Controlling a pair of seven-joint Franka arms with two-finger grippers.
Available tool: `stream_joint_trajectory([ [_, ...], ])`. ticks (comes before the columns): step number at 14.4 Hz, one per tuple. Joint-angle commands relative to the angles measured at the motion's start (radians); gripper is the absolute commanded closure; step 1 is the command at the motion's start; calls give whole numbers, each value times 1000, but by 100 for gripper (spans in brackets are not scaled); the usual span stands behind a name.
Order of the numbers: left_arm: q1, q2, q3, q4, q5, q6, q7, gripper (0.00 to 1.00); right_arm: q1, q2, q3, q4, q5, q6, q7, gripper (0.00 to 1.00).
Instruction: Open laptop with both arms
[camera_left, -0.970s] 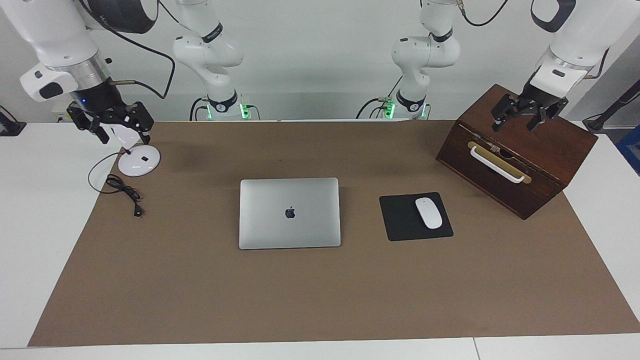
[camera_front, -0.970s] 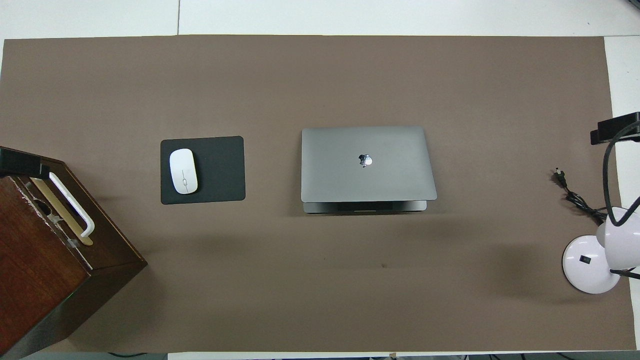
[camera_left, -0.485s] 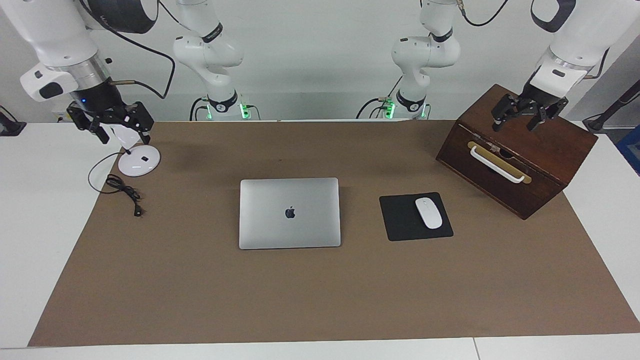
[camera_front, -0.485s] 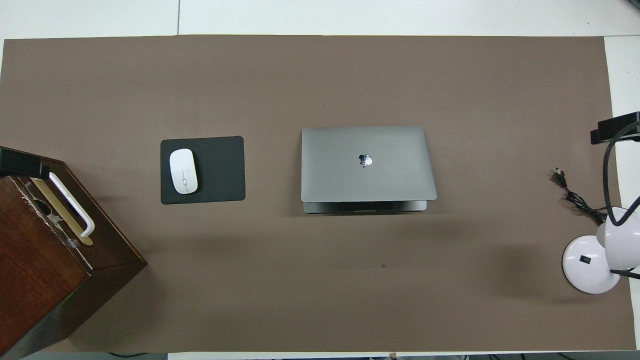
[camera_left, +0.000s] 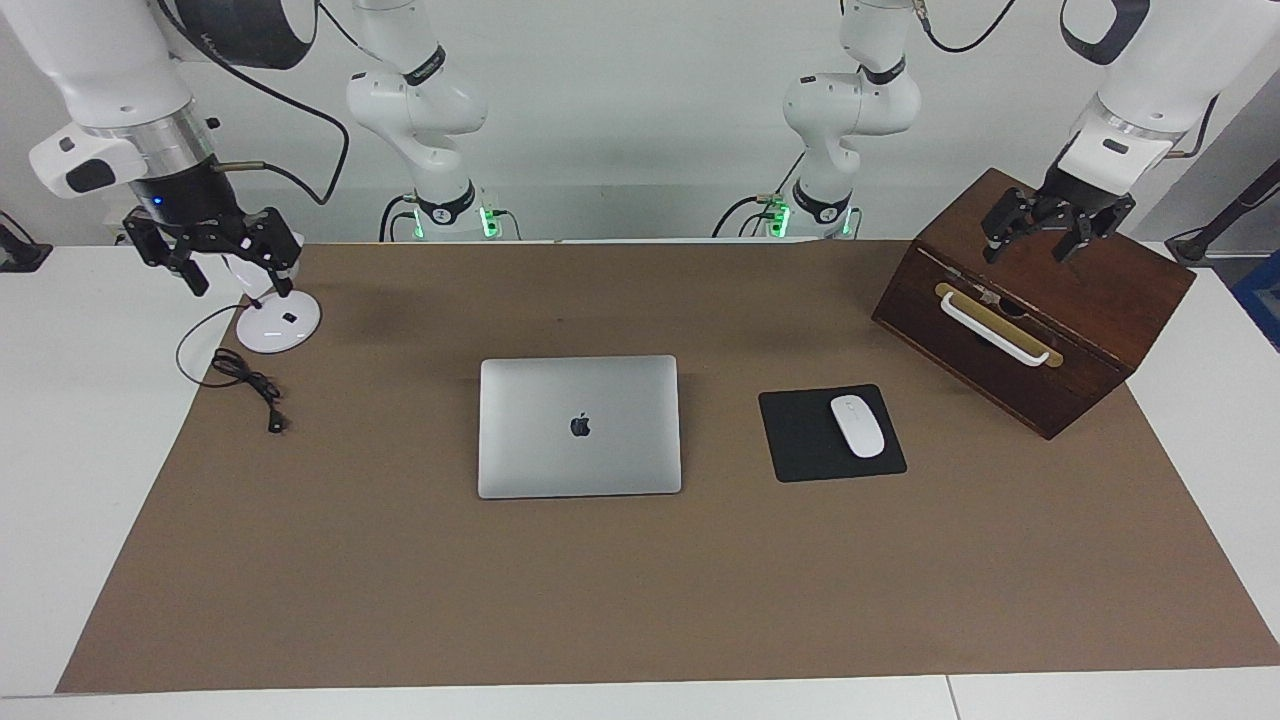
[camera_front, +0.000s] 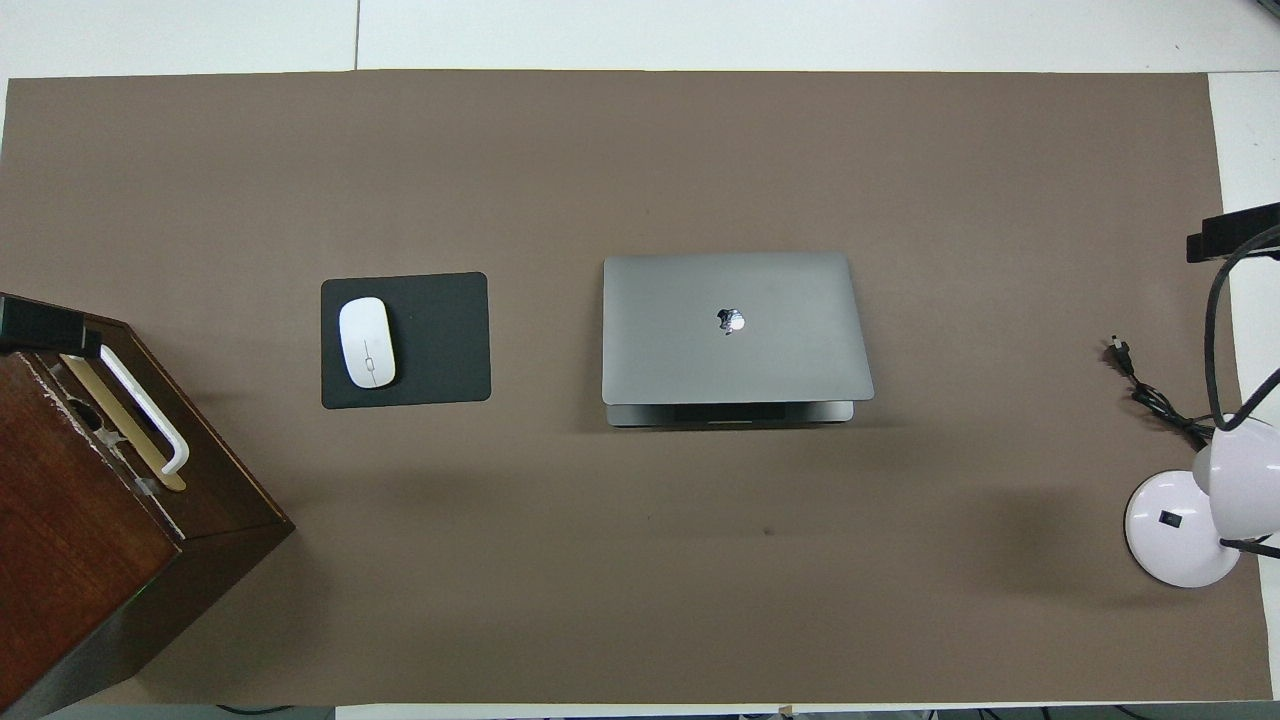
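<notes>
The laptop (camera_left: 579, 426) lies partly open, untouched. Left hand (camera_left: 1042, 229) wide over the wooden box (camera_left: 1090, 290); right hand (camera_left: 212, 250), seemingly spread, over the lamp (camera_left: 277, 320). Bring both to the lid's front edge, one steadying the base.

You lose part of the box (camera_front: 90, 520) and lamp (camera_front: 1200, 510) at the overhead frame's edges; the right gripper (camera_left: 213, 255) hides the lamp's head.

Matt brushed-metal laptop (camera_left: 579, 425) on a matt brown paper-like mat (camera_left: 640, 580); dark varnished wooden box (camera_left: 1040, 300); glossy white plastic mouse (camera_left: 857, 426)
</notes>
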Motion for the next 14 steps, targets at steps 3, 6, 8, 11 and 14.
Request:
stream_joint_trajectory([
  [3,-6,-11,1,3,16,-8,-8,0,-10,-11,5,-64,-7,85,8,0],
  [6,-8,-11,1,3,16,-10,-15,3,-10,-11,5,-68,-7,90,7,0],
  [8,-3,-11,1,3,16,-7,-16,82,-18,-20,5,-96,2,99,7,0],
  [11,-3,-10,1,4,14,-5,-16,100,-19,-25,-1,-122,52,147,0,0],
  [14,1,-10,1,4,10,22,-18,100,-28,-37,-4,-148,119,173,2,0],
])
